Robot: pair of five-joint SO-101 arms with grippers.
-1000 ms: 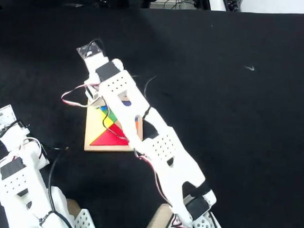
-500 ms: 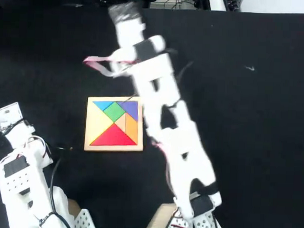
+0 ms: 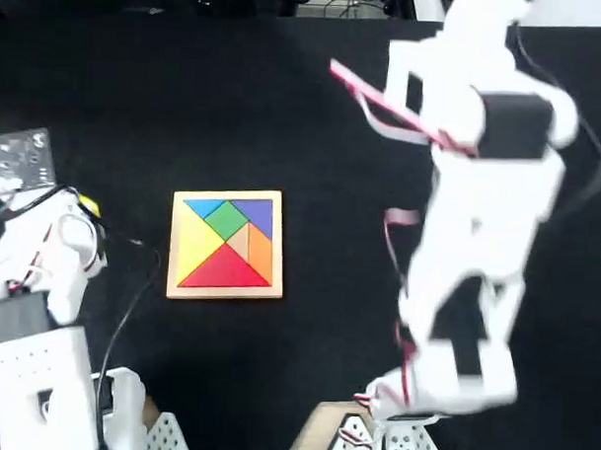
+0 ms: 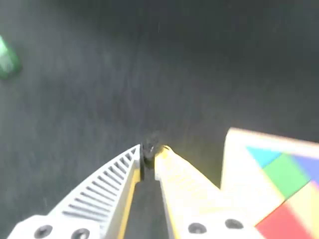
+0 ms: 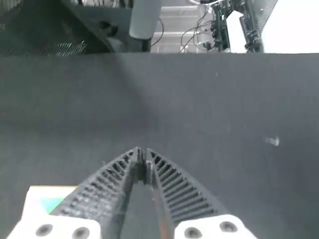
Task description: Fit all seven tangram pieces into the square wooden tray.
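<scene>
Tray (image 3: 224,293) filled flush with coloured tangram pieces (image 3: 226,244); left tool (image 4: 149,149) and right tool (image 5: 141,152) both pressed together.

The high view looks down over the table (image 3: 313,137). Wrist views look out along the left hand (image 4: 149,149) and right hand (image 5: 141,152). All three share the tray (image 3: 224,293).

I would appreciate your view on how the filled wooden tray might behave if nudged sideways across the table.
The wooden tray looks flat and rigid, so it would probably slide whole rather than tip or roll. The tangram pieces sit flush inside its rim, so they likely stay put. The matte black table may add some drag.
</scene>
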